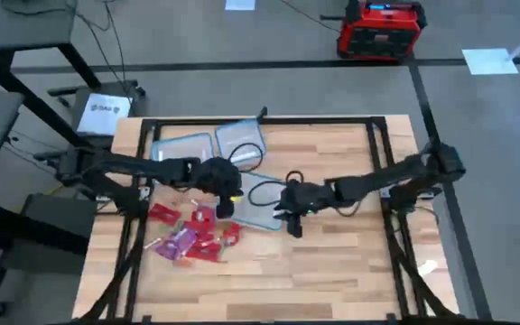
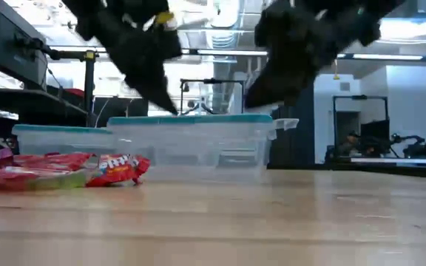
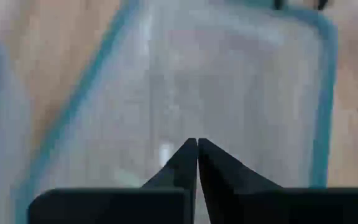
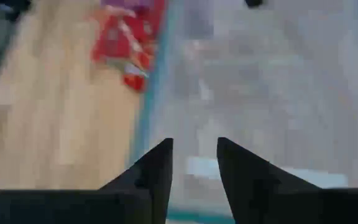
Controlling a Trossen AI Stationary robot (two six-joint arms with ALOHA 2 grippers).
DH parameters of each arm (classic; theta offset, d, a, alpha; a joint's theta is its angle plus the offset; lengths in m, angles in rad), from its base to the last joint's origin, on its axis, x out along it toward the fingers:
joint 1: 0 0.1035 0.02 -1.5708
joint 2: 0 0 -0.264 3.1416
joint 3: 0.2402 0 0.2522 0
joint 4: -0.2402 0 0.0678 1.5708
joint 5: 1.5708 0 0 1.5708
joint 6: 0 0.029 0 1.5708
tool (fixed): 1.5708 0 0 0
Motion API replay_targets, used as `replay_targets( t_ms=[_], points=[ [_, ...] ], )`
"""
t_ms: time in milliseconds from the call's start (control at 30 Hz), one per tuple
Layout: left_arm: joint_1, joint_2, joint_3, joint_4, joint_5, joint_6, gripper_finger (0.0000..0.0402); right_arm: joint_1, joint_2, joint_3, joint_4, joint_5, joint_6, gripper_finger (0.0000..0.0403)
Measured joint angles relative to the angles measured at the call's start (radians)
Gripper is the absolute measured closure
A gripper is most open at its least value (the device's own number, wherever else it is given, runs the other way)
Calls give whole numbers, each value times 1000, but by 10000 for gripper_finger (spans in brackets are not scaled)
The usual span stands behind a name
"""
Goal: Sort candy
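Candy [image 1: 192, 236] is lying in a loose red, pink and purple pile on the table [image 1: 332, 262], just beside our left gripper [image 1: 227, 206], which is hovering closed and empty over a clear tub [image 1: 262, 209]. Our right gripper [image 1: 289, 217], half open and holding nothing, is hanging above that tub. We are judging it best to open before descending and single out one wrapper.
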Motion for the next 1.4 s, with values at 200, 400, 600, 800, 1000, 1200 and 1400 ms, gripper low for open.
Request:
replay_targets(
  t_ms=[200, 400, 600, 800, 1000, 1200, 1400],
  points=[
    [-67, 10, -34, 185, 2, -222, 402, -119, -21, 3, -100, 0, -119, 287],
    [-103, 100, -17, 329, -9, -253, 402, -271, -147, 2, -164, 2, -160, 287],
    [-97, 107, 111, 317, -8, -154, 402, -199, -372, 5, -273, -55, -82, 287],
    [-36, 127, 184, 268, -4, 69, 402, 44, -445, -217, -84, -76, 177, 284],
    [85, 258, 182, 303, 122, 63, 402, 79, -361, -561, 492, -2, 418, 255],
    [106, 373, 182, 436, 186, 29, 402, 7, -233, -652, 689, 27, 443, 208],
    [103, 420, 183, 466, 222, 23, 402, -54, -109, -649, 779, 22, 340, 179]
  ],
)
